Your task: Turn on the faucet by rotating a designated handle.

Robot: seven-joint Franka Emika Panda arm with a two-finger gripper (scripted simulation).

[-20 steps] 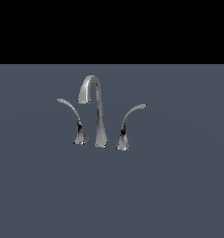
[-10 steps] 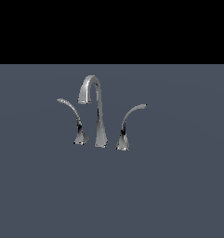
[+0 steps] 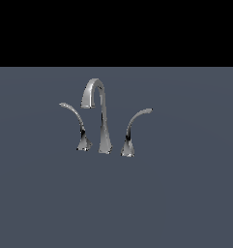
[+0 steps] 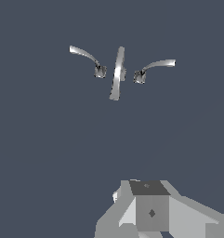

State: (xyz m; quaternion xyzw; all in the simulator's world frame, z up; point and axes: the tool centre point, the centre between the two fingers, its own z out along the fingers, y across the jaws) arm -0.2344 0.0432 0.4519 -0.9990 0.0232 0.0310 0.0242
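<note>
The gripper (image 4: pixel 150 211) (grip state unclear, seemingly) hovers well apart from the handle (image 3: pixel 75 123).

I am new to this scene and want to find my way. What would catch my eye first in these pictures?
First the shiny chrome faucet, standing alone on a plain grey surface, its tall gooseneck spout in the middle. Next, the two curved levers beside it: the slender handle on the exterior view's left and a matching, slender lever on the right. In the wrist view, the grey gripper is apart from the faucet, touching nothing.
</note>
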